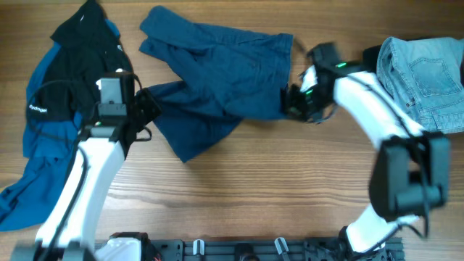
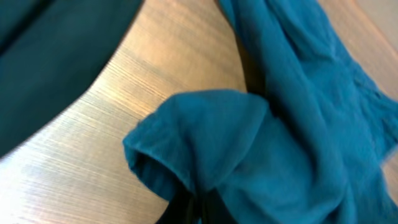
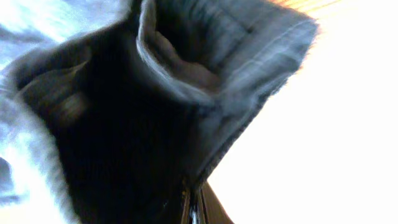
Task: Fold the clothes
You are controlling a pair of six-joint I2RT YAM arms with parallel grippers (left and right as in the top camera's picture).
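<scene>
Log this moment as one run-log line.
step: grasp shorts | left gripper: shut on shorts | right gripper: shut on shorts | shorts: crumpled, unfolded | jacket: unfolded, not held | jeans: not held

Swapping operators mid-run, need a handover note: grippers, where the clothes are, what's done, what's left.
Grippers: the left gripper is shut on the left edge of the shorts; the right gripper is shut on their right edge.
Clothes: the shorts lie rumpled and unfolded mid-table. The jacket lies crumpled at the left, partly under the left arm. The jeans are bunched at the far right.
Done: both grips taken on the shorts; no fold shows on anything.
Left: fold the shorts, then probably the jacket and jeans.
</scene>
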